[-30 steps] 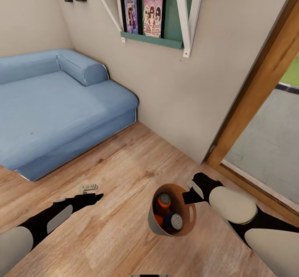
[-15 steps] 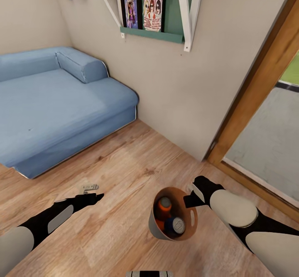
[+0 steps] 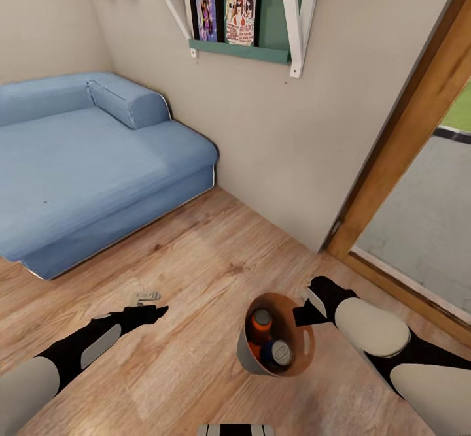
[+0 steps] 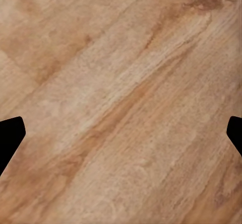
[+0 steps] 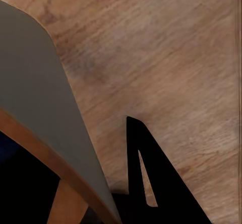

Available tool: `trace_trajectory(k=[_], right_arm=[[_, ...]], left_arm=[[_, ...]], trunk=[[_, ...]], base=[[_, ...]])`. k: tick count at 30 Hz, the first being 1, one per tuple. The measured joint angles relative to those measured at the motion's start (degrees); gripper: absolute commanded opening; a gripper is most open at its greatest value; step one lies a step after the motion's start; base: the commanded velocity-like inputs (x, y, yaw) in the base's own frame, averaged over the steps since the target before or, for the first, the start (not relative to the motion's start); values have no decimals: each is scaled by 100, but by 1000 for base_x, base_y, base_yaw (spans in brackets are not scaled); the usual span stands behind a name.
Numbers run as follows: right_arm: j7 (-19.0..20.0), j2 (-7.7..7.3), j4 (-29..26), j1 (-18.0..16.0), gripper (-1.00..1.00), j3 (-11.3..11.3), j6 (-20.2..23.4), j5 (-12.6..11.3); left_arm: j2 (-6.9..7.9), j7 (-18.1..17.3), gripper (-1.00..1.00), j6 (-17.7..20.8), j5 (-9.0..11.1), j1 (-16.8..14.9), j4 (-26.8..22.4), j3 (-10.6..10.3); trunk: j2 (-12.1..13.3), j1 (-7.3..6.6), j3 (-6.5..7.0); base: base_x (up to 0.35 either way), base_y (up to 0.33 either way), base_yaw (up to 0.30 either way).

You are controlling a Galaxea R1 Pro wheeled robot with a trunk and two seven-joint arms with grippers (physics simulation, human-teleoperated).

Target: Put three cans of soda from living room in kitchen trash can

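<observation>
You're carrying the bin [image 3: 275,335] at lower centre, right pincer [image 3: 302,313] clamped on its rim, an orange can [image 3: 260,323] and a blue can [image 3: 277,352] inside. Left pincer [image 3: 152,310] spread, empty. Sofa [image 3: 91,161] upper left: next, steer toward the kitchen.

Bare wood floor [image 3: 196,253] lies open ahead of the robot, between a blue sofa [image 3: 85,168] on the left and a beige wall [image 3: 314,122] running diagonally to the right. A wood door frame [image 3: 399,142] closes the far right side, with grey paving beyond it. High on the wall, a white-bracketed shelf [image 3: 252,4] with posters juts out, well above the floor. The left gripper [image 3: 149,310] hangs over clear boards with nothing between its spread fingers. A small grey bracket [image 3: 145,296] just beyond it is part of the gripper. The right gripper [image 3: 305,312] is clamped on the rim of the trash can [image 3: 247,356], whose pale wall crowds that side; cans fill its inside.
</observation>
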Motion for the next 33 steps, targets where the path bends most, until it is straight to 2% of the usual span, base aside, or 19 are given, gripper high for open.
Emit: trace_trajectory(k=[4,5,7,8,9,13,20,26,33], right_arm=[[78,-69,-11,-43,-100,130,334,79],[83,-84,-32,-116,-100,100,662,72],[89,-98,-25,-296,-100,171,980,65],[88,-108,-66,-392,-100,97,1049,119],[93,-113,-45,-507,-100,125,1185,116],[114,-119,-38,-682,-100,40,1481,-2],[121,-151,12,-831,-100,169,1562,114],[131,-154,32,-844,-100,114,1570,42],[122,-156,32,-844,-100,411,1567,154]], left_arm=[[-8,0,100,-5,-7,1,2,-1],[-23,0,100,-26,-8,2,56,-1],[-63,-6,100,-97,-13,1,152,0],[-75,-7,100,-119,-13,1,177,-1],[-91,-8,100,-150,-15,1,213,0],[-121,-9,100,-198,-21,1,264,-2],[-128,-9,100,-213,-34,1,277,-4],[-134,-9,100,-214,-35,1,279,-4],[-187,-7,100,-214,-35,1,283,-2]], trunk=[[0,0,0],[0,-1,1],[0,0,0],[0,-1,1],[0,-1,1],[0,0,0],[0,0,0],[0,0,0],[-279,154,-126]], base=[[0,0,0],[0,0,0],[0,0,0],[0,0,0],[0,0,0],[0,0,0],[0,0,0],[0,0,0],[0,0,0]])
